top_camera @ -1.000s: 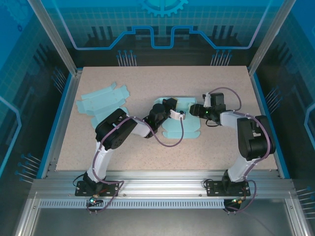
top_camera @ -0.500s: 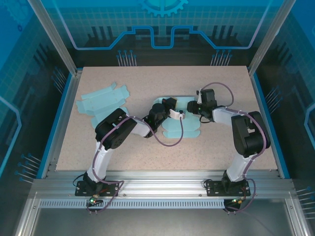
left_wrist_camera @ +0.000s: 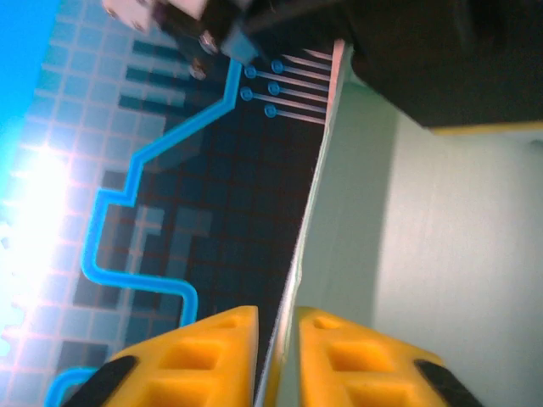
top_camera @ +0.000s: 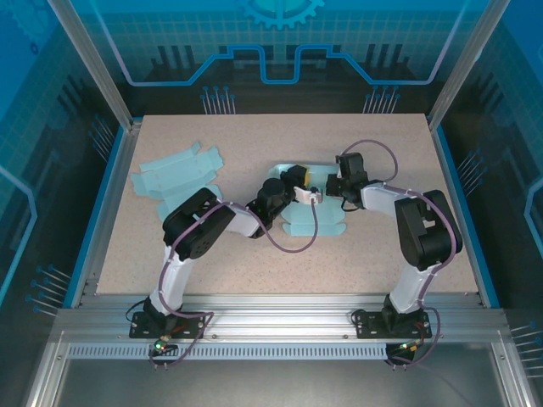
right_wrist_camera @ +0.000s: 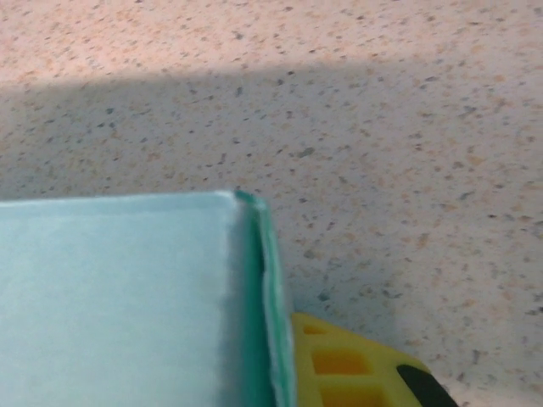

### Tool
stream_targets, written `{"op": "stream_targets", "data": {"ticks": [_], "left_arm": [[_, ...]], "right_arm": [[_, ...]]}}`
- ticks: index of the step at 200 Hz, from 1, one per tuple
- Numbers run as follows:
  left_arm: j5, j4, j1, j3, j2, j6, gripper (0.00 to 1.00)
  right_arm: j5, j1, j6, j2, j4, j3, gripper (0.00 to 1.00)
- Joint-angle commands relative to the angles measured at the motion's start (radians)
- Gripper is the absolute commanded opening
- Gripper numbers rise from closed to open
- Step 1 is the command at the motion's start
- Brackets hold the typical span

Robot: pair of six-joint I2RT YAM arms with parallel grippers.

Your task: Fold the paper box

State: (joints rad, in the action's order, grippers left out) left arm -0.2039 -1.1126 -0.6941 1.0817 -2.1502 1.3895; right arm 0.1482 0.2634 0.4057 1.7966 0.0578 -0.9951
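The box point(top_camera: 299, 225) lies on the bench point(top_camera: 254, 140) between left hand point(top_camera: 294, 175) and right hand point(top_camera: 333, 188); a blank point(top_camera: 174, 176) lies behind-left, well apart.

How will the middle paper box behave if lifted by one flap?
Probably light and floppy: the paper box looks like thin sheet, seen edge-on by the left wrist camera. It likely hinges at its creases; one wall stands raised.

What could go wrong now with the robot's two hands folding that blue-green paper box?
1. The right hand has just a thin flap edge of the paper box between its jaws; it might slip out and flop down.
2. The right hand is very close to the left one, so they could bump.
3. The purple cable droops over the box and might drag it.
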Motion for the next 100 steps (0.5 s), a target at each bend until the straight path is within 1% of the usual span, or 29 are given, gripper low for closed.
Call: {"op": "stream_targets", "data": {"ticks": [1, 6, 12, 19, 24, 32, 61, 76, 88, 100], "left_arm": [[0.005, -0.035, -0.009, -0.015, 0.066, -0.144, 0.39], [0.003, -0.040, -0.010, -0.020, 0.080, -0.163, 0.49], [0.004, -0.045, -0.013, -0.028, 0.098, -0.188, 0.63], [0.004, -0.053, -0.015, -0.036, 0.121, -0.218, 0.77], [0.002, -0.059, -0.017, -0.042, 0.138, -0.243, 0.86], [-0.002, -0.078, -0.016, -0.052, 0.163, -0.285, 0.98], [-0.067, -0.132, -0.019, -0.073, 0.266, -0.427, 0.99], [-0.119, -0.128, -0.019, -0.090, 0.341, -0.537, 0.99], [-0.183, -0.086, -0.019, -0.104, 0.416, -0.649, 0.99], [-0.255, 0.011, -0.020, -0.115, 0.500, -0.783, 0.99]], "right_arm": [[0.068, -0.005, 0.031, -0.006, 0.038, 0.001, 0.01], [0.077, -0.002, 0.032, -0.014, 0.042, 0.009, 0.00], [0.090, -0.001, 0.032, -0.024, 0.046, 0.018, 0.00], [0.102, 0.002, 0.032, -0.037, 0.051, 0.028, 0.00], [0.112, 0.003, 0.031, -0.046, 0.054, 0.036, 0.00], [0.126, 0.005, 0.031, -0.059, 0.056, 0.046, 0.00], [0.147, 0.008, 0.030, -0.116, 0.046, 0.073, 0.00], [0.149, 0.008, 0.026, -0.154, 0.038, 0.087, 0.00], [0.146, 0.007, 0.022, -0.188, 0.032, 0.102, 0.00], [0.146, 0.008, 0.014, -0.224, 0.016, 0.110, 0.00]]}}
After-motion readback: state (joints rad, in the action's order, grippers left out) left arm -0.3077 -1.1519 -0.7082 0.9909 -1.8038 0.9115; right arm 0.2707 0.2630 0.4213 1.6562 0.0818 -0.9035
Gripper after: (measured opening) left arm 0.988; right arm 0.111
